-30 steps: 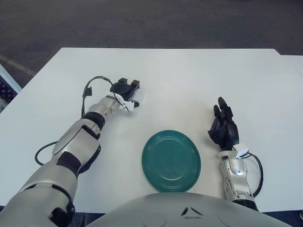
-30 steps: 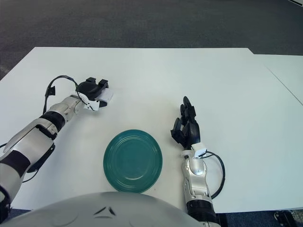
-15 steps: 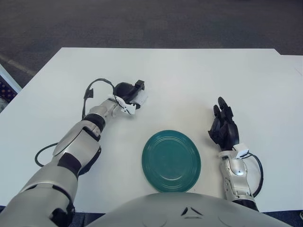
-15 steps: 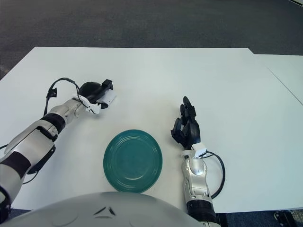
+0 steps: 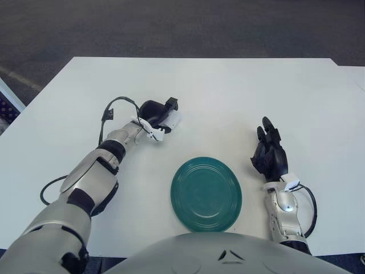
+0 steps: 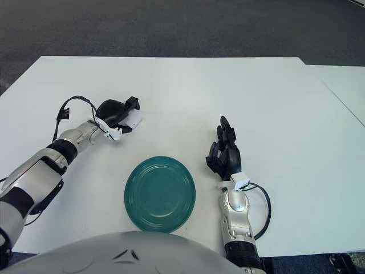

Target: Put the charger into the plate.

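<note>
White tabletop point(image 5: 217, 91) fills the view, with dark floor beyond its far edge. On it, the left hand point(image 5: 155, 112) has its black fingers wrapped around the white charger point(image 5: 172, 119), up and left of the green plate point(image 5: 206, 194) and apart from it. Right of the plate, the right hand point(image 5: 270, 153) shows with fingers loosely extended, holding nothing.
</note>
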Robot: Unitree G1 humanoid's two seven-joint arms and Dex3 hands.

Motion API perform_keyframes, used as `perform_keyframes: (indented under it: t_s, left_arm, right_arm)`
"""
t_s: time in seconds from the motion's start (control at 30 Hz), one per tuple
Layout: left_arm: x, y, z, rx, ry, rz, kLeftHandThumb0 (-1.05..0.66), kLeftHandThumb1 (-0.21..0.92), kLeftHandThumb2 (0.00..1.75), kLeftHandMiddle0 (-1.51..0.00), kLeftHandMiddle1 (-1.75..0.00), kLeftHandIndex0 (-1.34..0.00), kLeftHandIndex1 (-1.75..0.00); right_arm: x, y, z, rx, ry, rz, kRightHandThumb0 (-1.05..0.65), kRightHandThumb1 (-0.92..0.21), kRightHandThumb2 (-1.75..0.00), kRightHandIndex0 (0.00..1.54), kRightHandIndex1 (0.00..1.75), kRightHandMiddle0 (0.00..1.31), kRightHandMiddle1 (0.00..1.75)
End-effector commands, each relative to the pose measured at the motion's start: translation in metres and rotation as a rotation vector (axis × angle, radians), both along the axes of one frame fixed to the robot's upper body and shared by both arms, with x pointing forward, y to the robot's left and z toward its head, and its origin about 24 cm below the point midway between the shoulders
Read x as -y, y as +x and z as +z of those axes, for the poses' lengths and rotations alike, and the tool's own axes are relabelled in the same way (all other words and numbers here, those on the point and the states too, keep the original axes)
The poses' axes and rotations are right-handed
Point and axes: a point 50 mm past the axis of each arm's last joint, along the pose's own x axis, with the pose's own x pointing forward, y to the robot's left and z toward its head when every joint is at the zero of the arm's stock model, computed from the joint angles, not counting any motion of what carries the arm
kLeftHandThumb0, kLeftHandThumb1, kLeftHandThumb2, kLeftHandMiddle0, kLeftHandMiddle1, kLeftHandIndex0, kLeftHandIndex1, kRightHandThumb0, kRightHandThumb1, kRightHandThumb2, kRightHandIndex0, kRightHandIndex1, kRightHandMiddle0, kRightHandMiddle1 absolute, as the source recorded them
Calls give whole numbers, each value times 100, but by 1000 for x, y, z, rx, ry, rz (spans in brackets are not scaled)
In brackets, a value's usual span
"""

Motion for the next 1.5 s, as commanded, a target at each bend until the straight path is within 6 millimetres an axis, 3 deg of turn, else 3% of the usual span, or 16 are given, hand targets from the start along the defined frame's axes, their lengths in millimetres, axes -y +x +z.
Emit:
perform_keyframes:
  t_s: [0.0, 0.4, 0.93, 1.47]
  left_arm:
    - [0, 1, 49, 135, -106, -45, -46, 39, 122, -117, -175, -55, -175]
    - [32, -39, 65, 148, -194, -136, -46, 38, 124, -119, -175, -57, -175]
    - [70, -91, 81, 162, -117, -310, -46, 37, 125, -126, -175, -57, -175]
    - [89, -129, 81, 130, 6, -492, -47, 36, 126, -131, -175, -58, -175]
  right_arm:
    - [1, -39, -59, -313, 25, -21, -84, -92, -87, 8, 0, 0, 25]
    - [-1, -39, -59, -318, 32, -11, -83, -92, -86, 8, 0, 0, 25]
    - [-5, -37, -57, -302, 39, 1, -80, -92, -86, 10, 1, 0, 27]
    - [-6, -39, -52, -309, -16, -27, -79, -92, -89, 9, 0, 0, 30]
